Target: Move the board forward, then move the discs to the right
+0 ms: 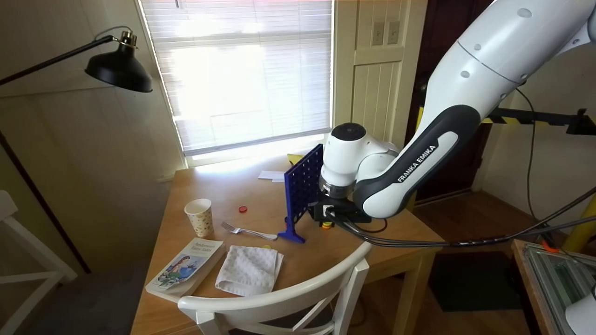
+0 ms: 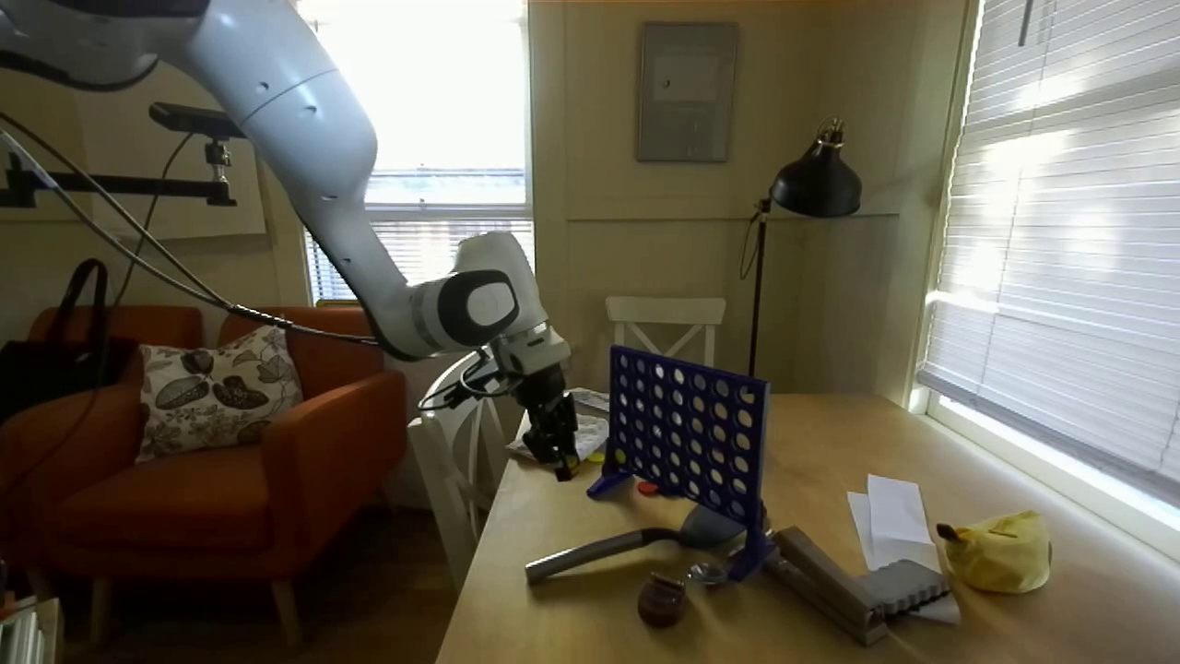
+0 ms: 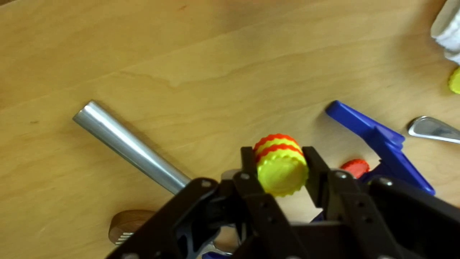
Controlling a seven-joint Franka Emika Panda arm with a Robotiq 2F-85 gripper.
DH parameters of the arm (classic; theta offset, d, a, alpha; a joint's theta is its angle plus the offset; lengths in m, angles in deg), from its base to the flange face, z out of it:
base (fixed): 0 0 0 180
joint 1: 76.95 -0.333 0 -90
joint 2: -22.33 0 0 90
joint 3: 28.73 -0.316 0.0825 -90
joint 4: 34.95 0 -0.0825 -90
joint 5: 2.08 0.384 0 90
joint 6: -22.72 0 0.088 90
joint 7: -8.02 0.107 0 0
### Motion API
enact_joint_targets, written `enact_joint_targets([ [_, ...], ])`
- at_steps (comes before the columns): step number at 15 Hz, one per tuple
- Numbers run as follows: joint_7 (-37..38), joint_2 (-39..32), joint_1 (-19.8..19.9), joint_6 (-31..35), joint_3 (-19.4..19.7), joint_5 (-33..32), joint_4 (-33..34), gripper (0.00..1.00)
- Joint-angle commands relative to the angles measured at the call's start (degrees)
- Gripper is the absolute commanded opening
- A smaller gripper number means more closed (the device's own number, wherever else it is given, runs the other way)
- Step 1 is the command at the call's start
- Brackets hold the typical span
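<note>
The board (image 1: 289, 197) is a blue upright panel with a grid of holes, standing on its feet; it also shows in an exterior view (image 2: 701, 433), and one foot in the wrist view (image 3: 381, 144). My gripper (image 3: 279, 158) is shut on a stack of red and yellow discs (image 3: 282, 174), its fingers touching both sides. In both exterior views the gripper (image 1: 327, 218) (image 2: 562, 452) is beside the board, low above the table. A loose red disc (image 3: 355, 167) lies by the board's foot. Another red disc (image 1: 242, 209) lies near the cup. A yellow disc (image 3: 455, 82) lies by the white cloth.
A metal-handled tool (image 2: 590, 555) and a small brown round object (image 2: 662, 599) lie near the board. A fork (image 1: 249, 231), paper cup (image 1: 200, 218), book (image 1: 186, 267) and white cloth (image 1: 250, 270) are on the table. A white chair (image 1: 279, 302) stands at its edge.
</note>
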Motion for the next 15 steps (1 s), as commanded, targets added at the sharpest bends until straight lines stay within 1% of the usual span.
enact_joint_targets([
  [1, -2.1, -1.1, 4.3, -0.3, -3.3, -0.8, 1.3, 0.11],
  [4, -5.1, -2.6, 7.4, 0.3, -5.4, 0.1, 1.9, 0.11],
  [7, -7.2, -4.1, 9.5, 0.4, -6.9, 0.9, 2.7, 0.11],
  [9, -8.0, -5.2, 10.1, 0.6, -7.3, 0.9, 3.6, 0.11],
  [15, -9.9, -9.1, 9.7, 2.7, -7.0, 0.8, 5.1, 0.11],
])
